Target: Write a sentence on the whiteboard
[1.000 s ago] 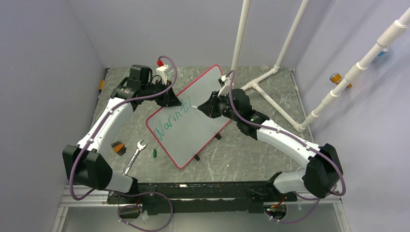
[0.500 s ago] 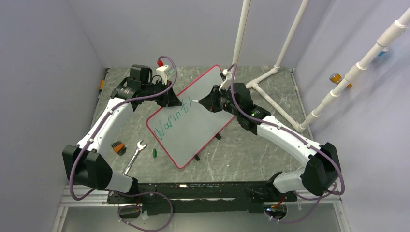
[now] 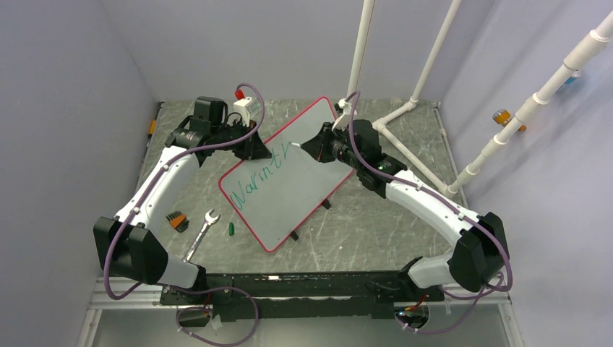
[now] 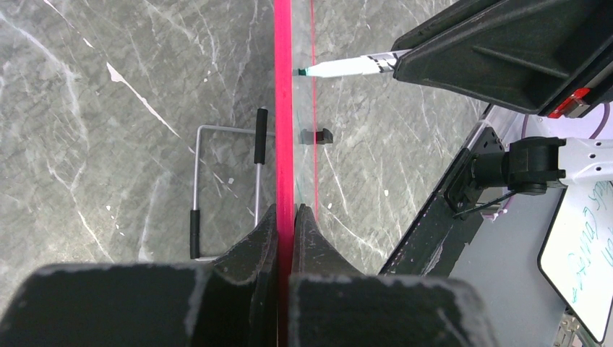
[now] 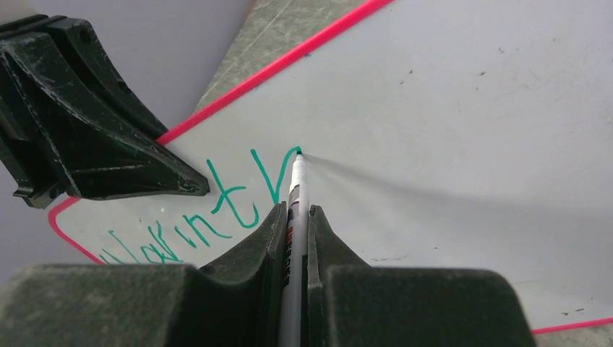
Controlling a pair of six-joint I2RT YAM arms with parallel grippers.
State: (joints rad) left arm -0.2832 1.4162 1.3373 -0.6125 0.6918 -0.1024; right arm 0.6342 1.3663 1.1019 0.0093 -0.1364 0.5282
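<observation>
The whiteboard point(image 3: 307, 195), white with a red rim, stands tilted at the table's middle. Green lettering point(image 3: 256, 181) reading roughly "Warmt" plus a fresh stroke runs along its upper left part; it also shows in the right wrist view point(image 5: 217, 210). My left gripper point(image 3: 256, 150) is shut on the board's red rim point(image 4: 283, 108), its jaws pinching the edge point(image 4: 285, 210). My right gripper point(image 3: 318, 148) is shut on a white marker point(image 5: 295, 188), whose green tip touches the board at the end of the newest stroke. The marker also shows in the left wrist view point(image 4: 347, 67).
A wrench point(image 3: 202, 231), a green marker cap point(image 3: 231, 228) and a small orange-and-black item point(image 3: 176, 220) lie left of the board. White pipes point(image 3: 405, 108) stand behind and to the right. A wire stand point(image 4: 224, 188) lies on the table under the board.
My right gripper has moved up and to the right along the board with the marker, adding a new green stroke after the "t". The left gripper and the board have stayed put.
</observation>
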